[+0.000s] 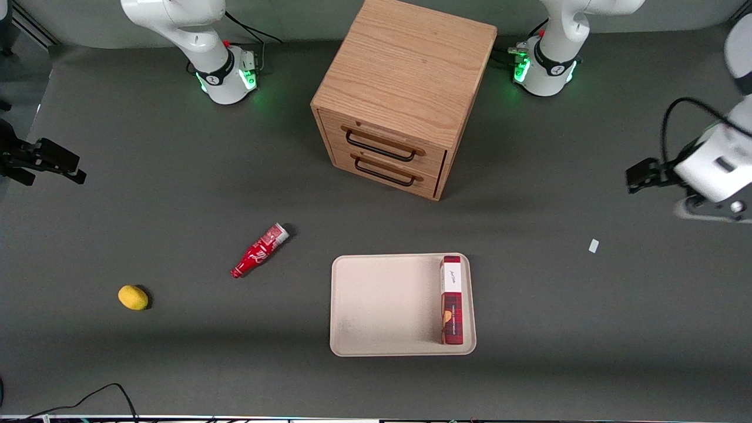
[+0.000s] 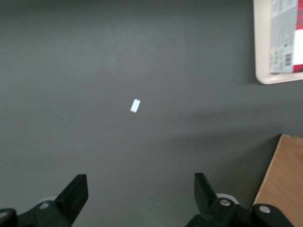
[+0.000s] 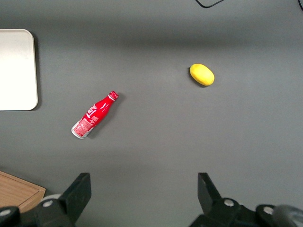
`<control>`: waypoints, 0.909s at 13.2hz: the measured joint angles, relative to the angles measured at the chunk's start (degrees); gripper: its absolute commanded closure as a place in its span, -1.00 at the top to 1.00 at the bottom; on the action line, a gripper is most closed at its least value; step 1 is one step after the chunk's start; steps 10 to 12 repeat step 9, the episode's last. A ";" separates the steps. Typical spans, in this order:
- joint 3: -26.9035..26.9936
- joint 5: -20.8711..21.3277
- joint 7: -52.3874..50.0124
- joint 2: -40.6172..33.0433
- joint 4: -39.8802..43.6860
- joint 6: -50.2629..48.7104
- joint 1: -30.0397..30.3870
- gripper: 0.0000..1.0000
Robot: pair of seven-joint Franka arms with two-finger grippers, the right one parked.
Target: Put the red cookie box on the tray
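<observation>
With my gripper (image 2: 141, 196) spread empty above the tabletop (image 1: 558, 305), well apart from the tray (image 1: 382, 305), the red cookie box (image 1: 452, 299) lies flat along the tray's rim, likely light, stiff cardboard best pinched across its narrow width near midlength.

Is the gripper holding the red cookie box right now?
No, the gripper is open and empty above the table, while the red cookie box lies on the tray.
</observation>
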 measured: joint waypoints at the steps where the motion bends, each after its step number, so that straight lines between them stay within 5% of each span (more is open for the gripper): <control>1: 1.30 0.01 1.59 -1.68 -1.50 -0.01 0.13 1.00; 12: 3.53 0.00 5.12 -3.58 -3.45 -1.13 0.79 1.00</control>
